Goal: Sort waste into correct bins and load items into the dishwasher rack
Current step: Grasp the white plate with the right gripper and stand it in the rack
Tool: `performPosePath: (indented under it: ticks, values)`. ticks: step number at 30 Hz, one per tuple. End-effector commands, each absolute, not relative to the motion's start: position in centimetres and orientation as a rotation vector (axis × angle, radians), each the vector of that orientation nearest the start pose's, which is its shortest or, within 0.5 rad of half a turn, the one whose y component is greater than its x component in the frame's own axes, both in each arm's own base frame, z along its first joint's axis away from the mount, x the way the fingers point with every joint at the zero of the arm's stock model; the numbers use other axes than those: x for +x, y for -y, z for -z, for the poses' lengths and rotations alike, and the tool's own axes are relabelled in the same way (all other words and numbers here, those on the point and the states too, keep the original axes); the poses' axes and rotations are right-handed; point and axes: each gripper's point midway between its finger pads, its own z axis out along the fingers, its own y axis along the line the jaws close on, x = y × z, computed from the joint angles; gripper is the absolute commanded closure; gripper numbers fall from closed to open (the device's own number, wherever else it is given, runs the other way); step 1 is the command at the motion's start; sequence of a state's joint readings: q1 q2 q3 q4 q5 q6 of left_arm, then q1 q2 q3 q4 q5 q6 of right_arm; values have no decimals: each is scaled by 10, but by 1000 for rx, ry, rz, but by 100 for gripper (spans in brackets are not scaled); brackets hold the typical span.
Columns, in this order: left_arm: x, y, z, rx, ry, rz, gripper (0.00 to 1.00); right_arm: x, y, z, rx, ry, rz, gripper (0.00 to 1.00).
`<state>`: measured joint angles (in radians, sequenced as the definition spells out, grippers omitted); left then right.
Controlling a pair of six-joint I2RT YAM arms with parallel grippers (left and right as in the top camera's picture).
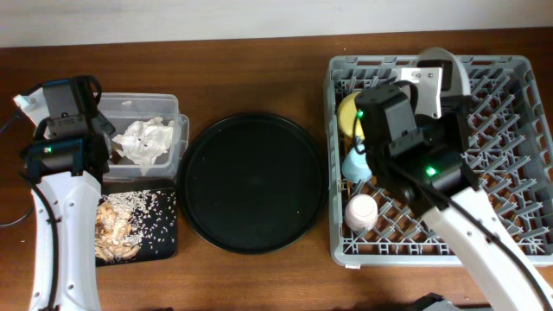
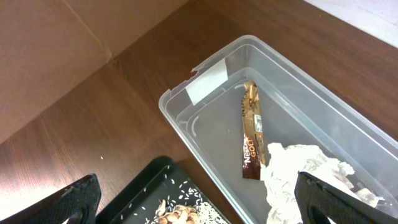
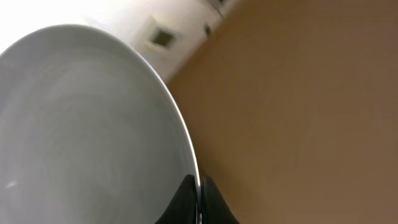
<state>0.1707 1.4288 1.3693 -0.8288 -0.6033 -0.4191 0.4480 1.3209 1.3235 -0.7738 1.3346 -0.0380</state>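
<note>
My left gripper (image 1: 110,142) (image 2: 205,208) is open and empty, above the near edge of the clear tub (image 1: 177,130) (image 2: 186,121). The tub holds the gold-brown wrapper (image 2: 250,134) and the crumpled white napkin (image 1: 145,138) (image 2: 298,168). The shallow black tray (image 1: 164,242) (image 2: 146,183) holds food scraps and rice (image 1: 117,226) (image 2: 183,213). My right gripper (image 1: 439,76) (image 3: 199,198) is shut on the rim of the grey-white plate (image 1: 460,71) (image 3: 81,124), held on edge over the back of the grey rack (image 1: 518,164). The yellow bowl (image 1: 348,111), light-blue cup (image 1: 356,166) and pink cup (image 1: 361,211) sit in the rack's left side. I cannot make out the chopsticks.
The large round black tray (image 1: 251,181) lies between the bins and the rack. The tub has a white label (image 2: 208,84) at its corner. The wooden table (image 1: 259,69) runs behind everything.
</note>
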Motion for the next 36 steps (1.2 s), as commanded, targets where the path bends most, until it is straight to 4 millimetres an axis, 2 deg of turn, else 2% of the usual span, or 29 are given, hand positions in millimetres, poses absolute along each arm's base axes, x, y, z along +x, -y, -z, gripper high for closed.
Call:
performPosePath:
  ticks: [1,2,4,7,9,10,11,12,13,14,16,18,19,21,33,34,36]
  values:
    - [343,-161,-259,-921,-2138,-633,1,330,57,-312,140,-1978,1438,96]
    - [343,-161,-259,-921,-2138,-633,1,338,55,-290,84,-2049,1402,96]
    - [343,-161,-259,-921,-2138,-633,1,356,36,-245,-35,-2199,1232,96]
    - [343,-161,-259,-921,-2138,-633,1,360,32,-232,-32,-2229,1200,96]
    - [343,-161,-259,-921,-2138,-633,1,361,24,-219,-80,-2293,1118,96]
    - [343,-161,-259,-921,-2138,-633,1,361,25,-219,-78,-2294,1119,91]
    - [343,-161,-259,-921,-2138,-633,1,361,26,-219,-77,-2294,1120,55]
    - [343,-161,-259,-921,-2138,-633,1,361,26,-219,-76,-2293,1120,40]
    - [343,-161,-259,-921,-2138,-633,1,363,25,-221,-65,-2281,1116,2]
    - [343,-161,-259,-921,-2138,-633,1,366,24,-224,-61,-2267,1107,2]
    - [343,-161,-259,-921,-2138,-633,1,373,17,-242,-27,-2234,1009,2]
    - [343,-161,-259,-921,-2138,-633,1,385,-9,-258,-76,-2243,760,2]
    - [343,-161,-259,-921,-2138,-633,1,389,-21,-262,-100,-2249,661,2]
    - [343,-161,-259,-921,-2138,-633,1,392,-41,-250,-167,-2293,520,2]
    - [343,-161,-259,-921,-2138,-633,1,391,-45,-248,-182,-2302,479,2]
    - [343,-161,-259,-921,-2138,-633,1,386,-44,-259,-173,-2277,467,2]
    - [343,-161,-259,-921,-2138,-632,1,369,-32,-312,-85,-2135,430,2]
